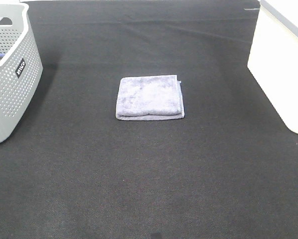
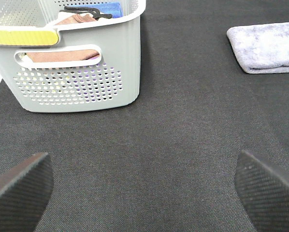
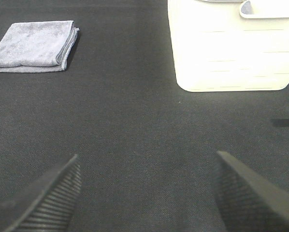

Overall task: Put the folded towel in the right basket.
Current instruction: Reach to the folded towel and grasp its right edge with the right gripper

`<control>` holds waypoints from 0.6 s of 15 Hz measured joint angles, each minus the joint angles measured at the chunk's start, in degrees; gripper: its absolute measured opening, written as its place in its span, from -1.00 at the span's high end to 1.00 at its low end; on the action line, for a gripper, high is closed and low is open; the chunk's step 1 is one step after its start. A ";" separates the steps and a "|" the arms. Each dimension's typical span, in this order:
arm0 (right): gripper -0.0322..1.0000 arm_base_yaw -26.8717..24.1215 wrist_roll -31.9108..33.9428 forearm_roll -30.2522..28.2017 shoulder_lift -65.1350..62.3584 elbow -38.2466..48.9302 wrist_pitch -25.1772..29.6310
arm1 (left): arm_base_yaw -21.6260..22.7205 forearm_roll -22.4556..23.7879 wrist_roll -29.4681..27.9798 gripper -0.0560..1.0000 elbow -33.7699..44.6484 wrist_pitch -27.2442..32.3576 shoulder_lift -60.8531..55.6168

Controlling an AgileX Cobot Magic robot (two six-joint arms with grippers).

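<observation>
Left claw (image 2: 144, 186): jaws spread wide, nothing between them, poised over the black mat (image 2: 183, 145).

Right claw (image 3: 149, 193): jaws likewise wide apart, holding nothing, over bare mat.

Folded towel (image 1: 150, 97): lavender-gray, a neat flat rectangle lying on the mat. It sits ahead of the left claw and toward its inner side (image 2: 265, 47), well apart from it. It also sits ahead of the right claw and toward that claw's inner side (image 3: 34, 46), again well apart. It touches neither basket.

Gray basket (image 1: 12, 74): perforated walls, a handle slot and a small dark label on one side. It stands ahead of the left claw, on its outer side (image 2: 77, 82).
- Contents: a brown cloth (image 2: 62, 57) showing through the handle slot and over the rim.
- A blue cloth (image 2: 108, 8) lies further back.
- A thin black item (image 2: 86, 12) lies across the top; I cannot tell what it is.
- A yellow strip (image 2: 21, 36) runs along the near rim.

White basket (image 3: 231, 53): solid walls, standing ahead of the right claw on its outer side, well apart from the towel (image 1: 281, 69). Its interior is hidden from all views, so contents cannot be told.
</observation>
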 joint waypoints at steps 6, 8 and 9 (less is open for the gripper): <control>-0.45 0.00 0.00 0.00 0.00 0.00 0.00 | 0.00 0.00 0.00 -0.94 0.00 0.00 0.00; -0.45 0.00 0.00 0.00 0.00 0.00 0.00 | 0.00 0.00 0.00 -0.94 0.00 0.00 0.00; -0.45 0.00 0.00 0.00 0.00 0.00 0.00 | 0.00 0.00 0.00 -0.94 0.00 0.00 0.00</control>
